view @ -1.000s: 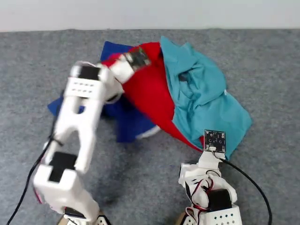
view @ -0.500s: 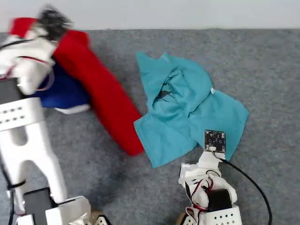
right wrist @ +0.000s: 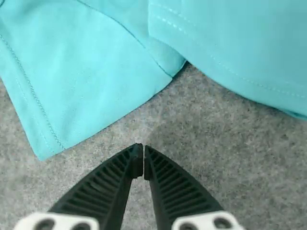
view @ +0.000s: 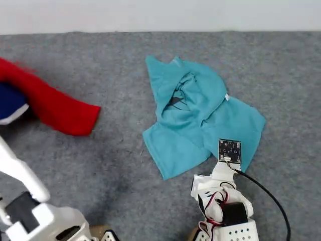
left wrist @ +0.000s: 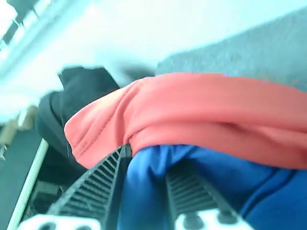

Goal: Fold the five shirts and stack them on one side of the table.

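Shirts, as I am seeing them from the high view: a teal shirt is lying crumpled and partly spread near the middle of the grey tabletop, and a red shirt is stretching in from the left edge, well apart from the teal one. A blue shirt is showing at that same edge, tucked under the red one, with a strip of white cloth peeking out below it.

Left jaws are clamping a fold of the blue shirt; the cloth is running between the two black ribbed fingers. The red shirt is draping across the top of the blue fold. I cannot tell whether any red cloth is pinched as well.

Right arm is sitting at the near edge, just beside the teal shirt's lower hem. Right jaws are pressing tip to tip and gripping nothing. They are hovering over bare tabletop, close to a stitched corner of the teal shirt but not touching it.

Left arm is rising from the near left corner.
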Robot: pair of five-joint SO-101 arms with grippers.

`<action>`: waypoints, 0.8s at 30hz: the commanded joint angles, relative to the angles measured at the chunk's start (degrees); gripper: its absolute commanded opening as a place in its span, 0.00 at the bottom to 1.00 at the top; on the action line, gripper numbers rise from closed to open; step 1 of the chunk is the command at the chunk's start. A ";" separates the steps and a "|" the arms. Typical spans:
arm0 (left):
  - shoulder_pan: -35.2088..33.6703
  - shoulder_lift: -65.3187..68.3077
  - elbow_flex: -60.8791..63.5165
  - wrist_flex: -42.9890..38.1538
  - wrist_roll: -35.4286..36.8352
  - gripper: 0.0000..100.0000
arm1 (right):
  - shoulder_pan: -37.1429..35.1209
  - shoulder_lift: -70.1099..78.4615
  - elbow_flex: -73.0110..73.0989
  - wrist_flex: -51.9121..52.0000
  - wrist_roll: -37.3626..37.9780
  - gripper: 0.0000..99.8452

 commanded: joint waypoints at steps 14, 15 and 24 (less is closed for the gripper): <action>-3.87 2.64 -0.92 6.24 -2.73 0.23 | -0.13 -0.57 0.88 0.48 -0.53 0.01; -4.22 2.64 -0.92 6.86 -2.73 0.24 | -0.13 -0.57 0.88 0.48 -0.53 0.01; -6.77 -1.14 -1.71 13.63 -2.11 0.25 | -0.13 -0.57 0.88 0.48 -0.53 0.01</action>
